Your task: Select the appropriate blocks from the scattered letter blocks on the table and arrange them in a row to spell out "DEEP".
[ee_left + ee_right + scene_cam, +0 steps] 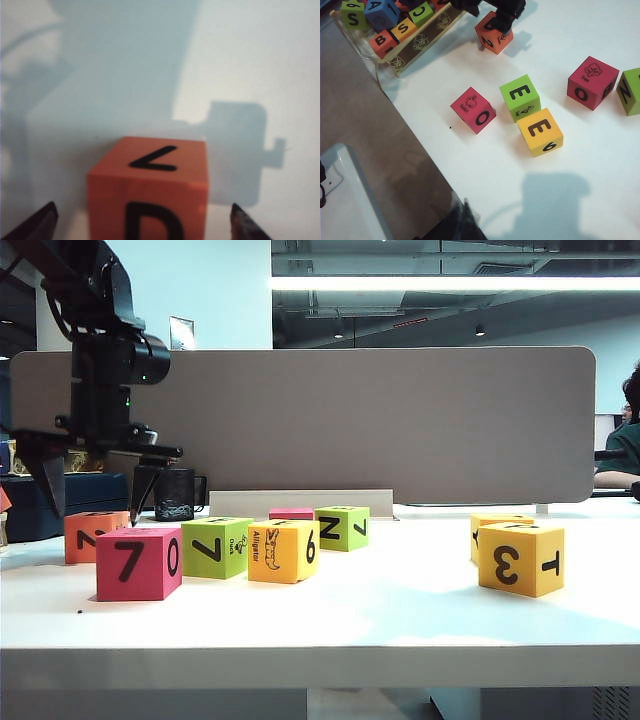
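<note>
My left gripper [95,508] hangs open over the orange block [92,536] at the table's far left. In the left wrist view the orange block [150,190] shows a "D", and my left gripper [142,226] has one fingertip on each side of it, with a gap on both sides. To the right stand the lime-green block [217,546] and the yellow-orange alligator block [283,550]. From above these are the green "E" [520,95] and the yellow "E" [540,131]. The "3"/"T" block [520,558] stands far right. My right gripper [465,220] is shut, high above the table's edge.
A red block [138,562] stands at the front left, with a green block [342,527] and another red one [291,513] behind. A tray of spare blocks [420,42] lies beyond the orange block. A black mug [175,495] and a grey partition [350,420] stand at the back.
</note>
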